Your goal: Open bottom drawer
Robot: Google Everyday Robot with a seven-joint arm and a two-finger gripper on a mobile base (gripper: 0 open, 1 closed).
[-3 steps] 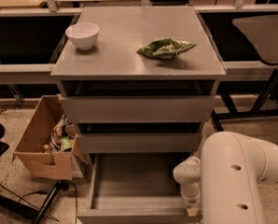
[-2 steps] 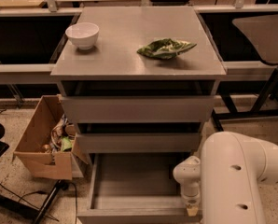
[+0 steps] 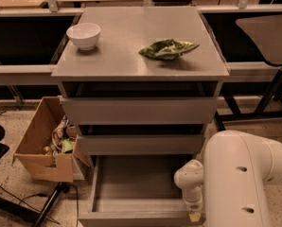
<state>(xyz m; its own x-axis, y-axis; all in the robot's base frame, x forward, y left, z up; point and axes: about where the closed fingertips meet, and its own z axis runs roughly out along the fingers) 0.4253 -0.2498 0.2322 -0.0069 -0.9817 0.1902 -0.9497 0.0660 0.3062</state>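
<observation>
Bottom drawer point(image 3: 136, 186) is seen pulled out. Hand point(image 3: 194, 215) is positioned at its front right corner; grip cannot be told.

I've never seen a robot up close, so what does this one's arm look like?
The arm is smooth white, thick and rounded, with small dark holes. A slimmer white wrist ends in the gripper, down at the bottom drawer's front right corner.
</observation>
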